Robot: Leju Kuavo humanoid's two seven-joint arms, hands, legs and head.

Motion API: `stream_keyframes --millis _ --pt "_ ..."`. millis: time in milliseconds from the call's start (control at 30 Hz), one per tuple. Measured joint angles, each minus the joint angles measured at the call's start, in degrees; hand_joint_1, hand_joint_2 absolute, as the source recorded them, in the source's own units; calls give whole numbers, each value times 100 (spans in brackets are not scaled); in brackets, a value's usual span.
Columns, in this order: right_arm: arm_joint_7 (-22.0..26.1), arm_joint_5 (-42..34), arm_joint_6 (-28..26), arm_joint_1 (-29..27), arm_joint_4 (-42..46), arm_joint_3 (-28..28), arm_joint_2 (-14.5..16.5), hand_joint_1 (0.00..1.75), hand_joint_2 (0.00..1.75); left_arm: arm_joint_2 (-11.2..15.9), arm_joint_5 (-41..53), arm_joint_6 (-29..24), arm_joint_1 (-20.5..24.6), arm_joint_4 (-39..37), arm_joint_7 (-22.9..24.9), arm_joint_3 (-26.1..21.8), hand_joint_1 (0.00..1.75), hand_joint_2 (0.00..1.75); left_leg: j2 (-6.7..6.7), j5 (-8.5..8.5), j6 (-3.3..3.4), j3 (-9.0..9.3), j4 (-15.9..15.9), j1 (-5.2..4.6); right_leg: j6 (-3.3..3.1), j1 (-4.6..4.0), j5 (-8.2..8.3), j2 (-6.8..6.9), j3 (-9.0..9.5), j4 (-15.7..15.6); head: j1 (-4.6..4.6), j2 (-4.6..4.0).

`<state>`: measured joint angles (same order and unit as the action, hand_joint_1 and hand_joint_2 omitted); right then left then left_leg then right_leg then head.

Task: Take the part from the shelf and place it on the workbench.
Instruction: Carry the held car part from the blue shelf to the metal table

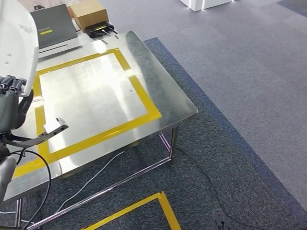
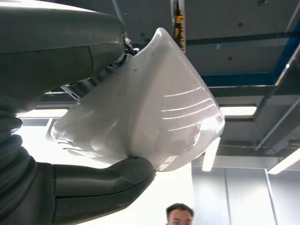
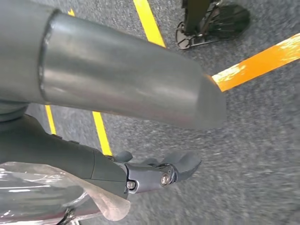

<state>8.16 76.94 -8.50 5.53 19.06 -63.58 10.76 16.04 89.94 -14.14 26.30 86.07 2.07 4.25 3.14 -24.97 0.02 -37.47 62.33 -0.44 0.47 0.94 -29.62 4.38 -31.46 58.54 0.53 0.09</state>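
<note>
My left hand [image 1: 11, 103] is raised at the left edge of the head view, over the left side of the steel workbench [image 1: 98, 96]. It holds a large glossy white curved part [image 1: 18, 43] that rises above it. In the left wrist view the white part [image 2: 148, 108] sits clamped between the thick thumb [image 2: 99, 187] and the darker fingers [image 2: 53, 51] of my left hand. My right hand [image 3: 106, 164] hangs over the carpet, its fingers [image 3: 166, 171] stretched out apart from the thumb [image 3: 123, 79], with nothing between them.
Yellow tape [image 1: 141, 98] frames a rectangle on the workbench top. At its far end stand a grey case [image 1: 54, 26], a cardboard box [image 1: 88, 13] and a black device [image 1: 101, 29]. Cables [image 1: 90, 179] and a yellow floor line [image 1: 145, 206] lie below. A person [image 2: 179, 214] stands nearby.
</note>
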Motion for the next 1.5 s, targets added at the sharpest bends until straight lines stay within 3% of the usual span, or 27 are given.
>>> stream_keyframes --millis 67,133,200,267,333,367,400,433,500,567,633,667,733,800,867,900,933,1000,1067,1100,1233,1500 --pt "8 0 1 5 0 0 0 0 0 -3 1 10 37 0 4 8 175 175 202 -6 75 131 -296 -85 53 -31 -38 137 27 -8 4 0" --pt "13 -2 2 13 1 -2 0 0 0 5 2 13 47 3 5 13 175 175 75 -13 116 134 -354 -78 112 -42 -78 260 44 -24 7 0" --pt "22 -5 1 27 3 -3 -7 0 0 12 1 10 57 10 5 12 175 175 -72 5 161 182 -416 -26 166 -29 -220 58 -14 144 21 0" --pt "27 -8 1 30 4 -3 -15 0 0 -4 1 10 68 15 6 14 175 175 -208 8 201 212 -444 11 196 -18 -511 -295 -329 778 59 0" --pt "25 -10 2 10 4 -3 -20 0 0 -29 2 13 54 14 5 18 175 175 -369 2 218 214 -439 19 211 -18 -704 -413 -758 1483 82 0" --pt "25 -11 2 0 4 -4 -23 0 0 -39 2 14 45 13 5 23 175 175 -458 -3 217 217 -436 20 215 -18 -648 -425 -878 1595 82 0" --pt "25 -13 2 -5 4 -5 -27 0 0 -46 2 15 40 13 5 27 175 175 -547 -8 211 222 -431 22 213 -17 -481 -435 -892 1486 81 0" --pt "25 -13 2 -6 4 -6 -32 0 0 -51 2 15 38 13 5 32 175 175 -631 -18 196 228 -421 28 209 -13 -233 -471 -804 1173 81 0" --pt "26 -17 4 -6 4 -9 -40 0 0 -57 2 16 40 13 5 35 175 175 -763 -49 148 220 -381 32 198 19 141 -701 -522 443 80 0" --pt "25 -25 7 -3 3 -22 -42 0 0 -66 2 24 36 13 4 41 175 175 -881 -54 84 179 -353 39 164 36 204 -864 -346 103 78 0" --pt "26 -32 8 4 2 -40 -41 0 0 -64 2 31 21 14 3 48 175 175 -995 -36 26 151 -355 56 104 32 184 -787 -292 59 77 0" --pt "27 -34 5 9 3 -49 -43 0 0 -56 2 32 14 14 3 49 175 175 -963 -59 -2 137 -326 52 70 38 184 -733 -274 46 69 0" --pt "32 -33 6 10 5 -66 -49 0 0 -38 1 31 18 15 3 50 175 175 -722 -249 -63 -10 9 43 3 55 178 -610 -229 20 36 0" --pt "35 -34 8 -2 7 -82 -52 0 0 -42 0 32 13 14 3 63 175 175 -455 -583 -117 -366 754 57 -41 36 153 -472 -199 17 8 0" --pt "34 -35 9 -16 7 -91 -51 0 0 -47 0 32 -11 12 3 79 175 175 -389 -726 -135 -646 1290 77 -56 22 127 -329 -180 17 6 0" --pt "34 -35 8 -18 7 -94 -51 0 0 -47 0 32 -18 11 3 81 175 175 -383 -638 -129 -634 1251 80 -56 16 112 -262 -165 17 7 0" --pt "34 -35 8 -16 7 -97 -51 0 0 -46 0 32 -21 11 3 82 175 175 -369 -461 -113 -509 999 78 -51 10 95 -200 -141 17 6 0" --pt "38 -39 10 -6 7 -104 -51 0 0 -46 0 32 -12 11 3 82 175 175 -300 -104 -48 -81 206 54 -28 -5 53 -111 -85 13 9 0" --pt "49 -62 29 18 6 -116 -51 0 0 -44 0 34 1 12 2 82 175 175 -237 -15 11 180 -287 10 18 -19 28 -51 -65 7 12 0" --pt "57 -75 42 32 5 -121 -51 0 0 -42 0 35 3 13 1 83 175 175 -228 -46 19 215 -349 -5 37 -28 16 -25 -69 6 13 0" --pt "72 -84 61 53 4 -127 -51 0 0 -34 1 44 4 13 -18 90 175 175 -234 -38 -21 228 -398 -4 -1 -35 17 -23 -49 -22 25 0" --pt "49 -19 98 64 4 -127 -51 0 0 -24 2 249 189 -156 143 299 175 175 -227 -59 35 226 -394 -13 86 -25 61 -45 -15 -111 23 0"
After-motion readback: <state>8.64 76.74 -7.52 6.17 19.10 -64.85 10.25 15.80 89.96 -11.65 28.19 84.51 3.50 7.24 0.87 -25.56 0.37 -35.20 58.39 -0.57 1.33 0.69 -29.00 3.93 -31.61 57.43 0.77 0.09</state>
